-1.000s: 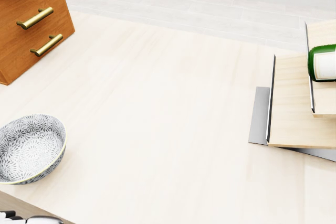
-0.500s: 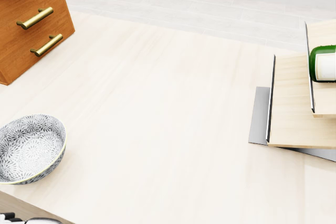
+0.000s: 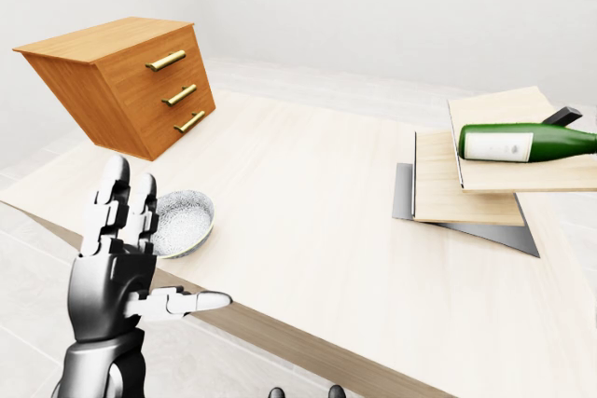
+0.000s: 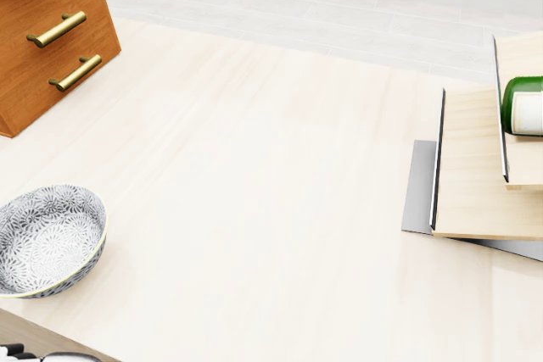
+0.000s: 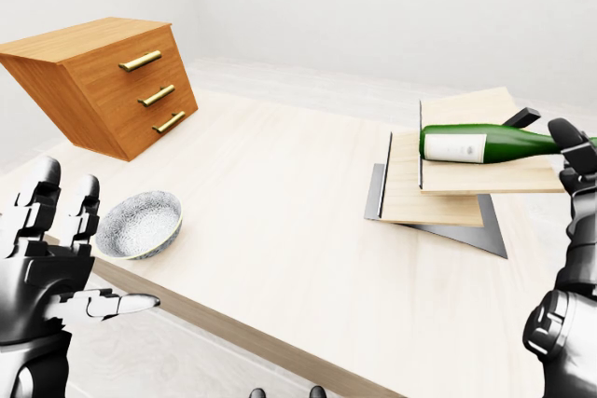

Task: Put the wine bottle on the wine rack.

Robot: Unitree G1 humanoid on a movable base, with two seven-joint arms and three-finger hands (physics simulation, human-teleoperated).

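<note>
A shiny green glass wine bottle (image 5: 490, 144) lies flat on its side on the top board of the wine rack (image 5: 438, 195). It has a white paper label and a long thin neck that points to the right in the right-eye view. The rack looks like two flat, pale wood boards stacked like steps, with thin dark edges. They sit on a flat grey metal sheet.

The right hand (image 5: 576, 167) is made of dark, shiny metal. It stands up at the right edge of the right-eye view, right by the bottle's neck. I cannot tell if its fingers touch the neck or hold it.

The left hand (image 3: 119, 247) is the same shiny metal. It is held up at the near edge of the table, far from the bottle. Two fingers point straight up, side by side, and the thumb sticks out to the right. It holds nothing.

The table (image 3: 308, 202) is wide, smooth and pale, with soft wood lines. A round bowl (image 5: 141, 224) sits near its edge, grey and white with a small flower-like pattern. A boxy orange-brown wood drawer chest (image 3: 126, 79) with three gold bar handles stands at the far left.
</note>
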